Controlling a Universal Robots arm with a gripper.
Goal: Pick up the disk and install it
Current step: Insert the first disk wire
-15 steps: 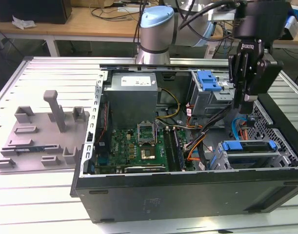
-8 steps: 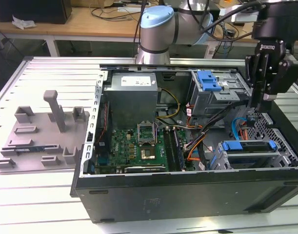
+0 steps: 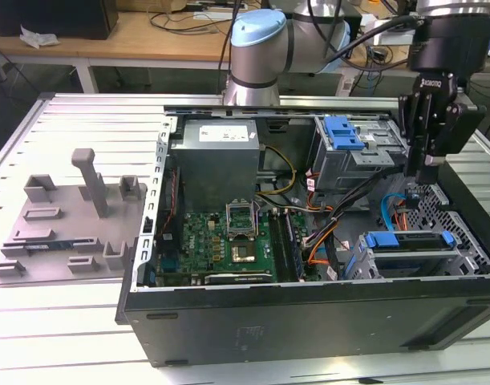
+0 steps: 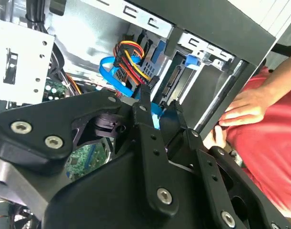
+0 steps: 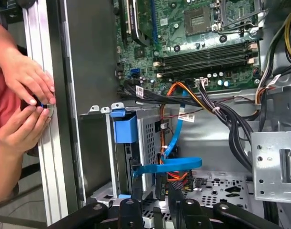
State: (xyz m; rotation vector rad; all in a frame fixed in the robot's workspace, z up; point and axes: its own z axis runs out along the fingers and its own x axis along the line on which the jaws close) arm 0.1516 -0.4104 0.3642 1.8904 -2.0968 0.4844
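The disk (image 3: pixel 409 241), silver-grey in a blue carrier bracket, sits in the lower drive bay at the near right corner of the open computer case (image 3: pixel 309 321). In the first wrist view the disk (image 5: pixel 128 157) stands edge-on in the metal cage under its blue tab. The second wrist view shows the disk (image 4: pixel 176 81) in the bay beyond the fingers. My gripper (image 3: pixel 425 178) hangs above the bay, a little behind the disk and not touching it. The gripper (image 4: pixel 159 102) is open by a narrow gap, nothing held; a blue cable shows through the gap.
A person's hands (image 5: pixel 26 90) work at the case's outer edge beside the bay, and a hand (image 4: pixel 245 107) and red shirt show close by. Blue and orange cables (image 3: pixel 393 212) hang under the gripper. A grey fixture plate (image 3: pixel 68 224) lies on the exterior view's left.
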